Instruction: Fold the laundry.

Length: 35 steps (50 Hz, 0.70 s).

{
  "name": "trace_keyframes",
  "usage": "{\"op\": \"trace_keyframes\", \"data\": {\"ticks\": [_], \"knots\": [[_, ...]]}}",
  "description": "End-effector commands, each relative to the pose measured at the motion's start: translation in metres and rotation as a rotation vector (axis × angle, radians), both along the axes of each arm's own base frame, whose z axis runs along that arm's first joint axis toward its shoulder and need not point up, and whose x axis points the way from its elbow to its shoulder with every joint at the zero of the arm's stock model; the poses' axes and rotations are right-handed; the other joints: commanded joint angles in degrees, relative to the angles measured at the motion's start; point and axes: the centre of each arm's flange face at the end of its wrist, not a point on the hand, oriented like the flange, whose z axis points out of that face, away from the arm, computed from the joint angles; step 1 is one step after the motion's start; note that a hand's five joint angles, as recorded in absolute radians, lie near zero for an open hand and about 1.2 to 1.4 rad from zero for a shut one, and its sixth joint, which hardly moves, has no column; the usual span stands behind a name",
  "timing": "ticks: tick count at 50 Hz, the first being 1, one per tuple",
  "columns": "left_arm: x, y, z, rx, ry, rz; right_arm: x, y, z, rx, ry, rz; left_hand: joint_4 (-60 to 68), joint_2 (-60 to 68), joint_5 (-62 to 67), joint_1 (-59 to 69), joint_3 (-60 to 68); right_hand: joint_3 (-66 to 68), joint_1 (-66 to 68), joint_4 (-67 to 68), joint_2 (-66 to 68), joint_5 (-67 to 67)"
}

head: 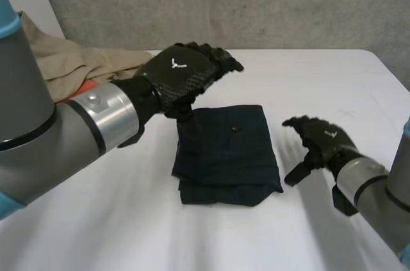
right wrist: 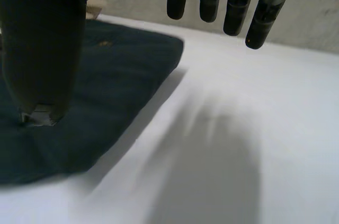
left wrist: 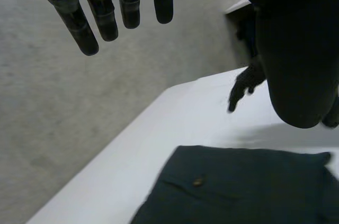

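Navy garment (head: 227, 156) folded flat, small button (head: 236, 129) on top, white tabletop (head: 128, 220), left hand (head: 182, 75) relaxed above its corner, right hand (head: 320, 139) spread beside it

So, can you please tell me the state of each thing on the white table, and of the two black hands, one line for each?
Dark navy cloth garment: folded into a flat rectangle, lying on the white table.
Beige cloth heap: crumpled, not folded, at the table's far left.
Left hand: open, fingers straight, holding nothing, over the garment's far left corner.
Right hand: open, holding nothing, beside the garment.
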Motion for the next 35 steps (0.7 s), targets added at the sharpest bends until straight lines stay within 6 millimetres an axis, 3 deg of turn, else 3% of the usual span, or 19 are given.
{"op": "trace_keyframes", "data": {"ticks": [1,5,20,27,29,32,35], "knots": [[0.002,0.005,-0.006,0.054,-0.021,-0.049,0.014,0.006,-0.026,0.050,-0.018,0.070,-0.44,-0.22,-1.16,0.06,-0.65,-0.80,0.45,-3.24,-2.66,-3.59],[0.001,0.006,-0.005,0.053,-0.018,-0.054,0.028,0.009,-0.039,0.062,-0.013,0.117,-0.44,-0.22,-1.16,0.06,-0.65,-0.80,0.45,-3.24,-2.66,-3.59],[0.002,0.005,-0.003,0.046,-0.013,-0.051,0.060,-0.004,-0.058,0.024,-0.016,0.183,-0.44,-0.22,-1.16,0.06,-0.65,1.10,2.35,-1.34,-0.76,-1.69],[0.002,0.004,-0.004,0.052,-0.014,-0.049,0.069,-0.021,-0.067,0.002,-0.018,0.184,-0.44,-0.22,-1.16,0.06,-0.65,25.65,26.91,23.22,23.80,22.86],[0.002,0.004,-0.005,0.052,-0.016,-0.049,0.071,-0.028,-0.066,-0.013,-0.027,0.180,-0.44,-0.22,-1.16,0.06,-0.65,47.63,48.88,45.19,45.77,44.84],[0.002,0.004,-0.005,0.053,-0.017,-0.049,0.075,-0.038,-0.060,-0.055,-0.041,0.168,-0.61,-0.39,-1.33,-0.10,-0.81,69.10,70.36,66.67,67.25,66.31],[0.002,0.005,-0.004,0.052,-0.016,-0.049,0.076,-0.050,-0.054,-0.098,-0.051,0.140,-0.61,-0.39,-1.33,-0.11,-0.82,69.20,70.45,66.76,67.34,66.41]]}}
